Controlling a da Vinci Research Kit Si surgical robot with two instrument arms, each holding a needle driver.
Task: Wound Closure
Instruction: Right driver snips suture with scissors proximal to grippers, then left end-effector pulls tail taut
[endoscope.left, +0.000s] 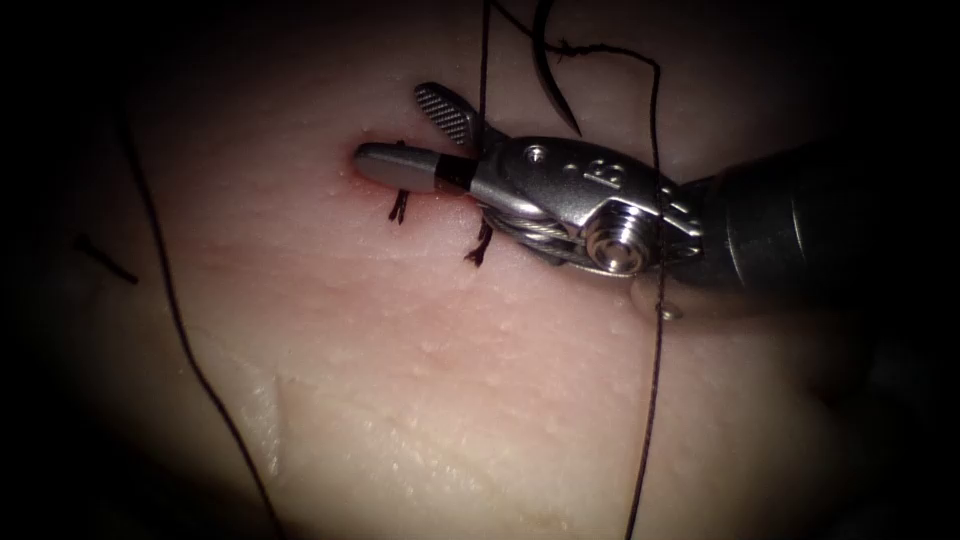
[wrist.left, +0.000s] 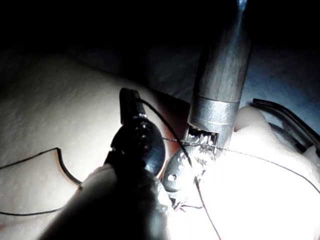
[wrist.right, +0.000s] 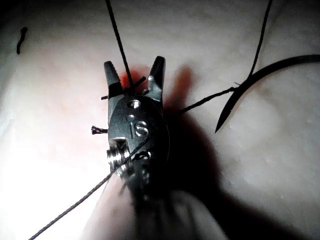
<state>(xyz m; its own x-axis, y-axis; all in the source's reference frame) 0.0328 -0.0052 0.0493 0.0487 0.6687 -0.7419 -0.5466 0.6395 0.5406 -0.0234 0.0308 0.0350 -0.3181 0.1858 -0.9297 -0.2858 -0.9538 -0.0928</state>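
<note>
Clearly we are between stitches: the right end effector (endoscope.left: 425, 135) stands with jaws wide over the cut (endoscope.left: 440, 195), a strand of thread (endoscope.left: 483, 60) between them (nothing gripped), the needle (endoscope.left: 552, 70) held in the left gripper's jaws just beyond.

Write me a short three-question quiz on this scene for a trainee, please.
1. True or false: the right tool's jaws are shut.
2. The needle is: A, in the right tool's jaws; B, clear of them, tip bare; C, buried in the cut.
3. What runs between those jaws?
Key: 1 false; 2 B; 3 thread.
</note>
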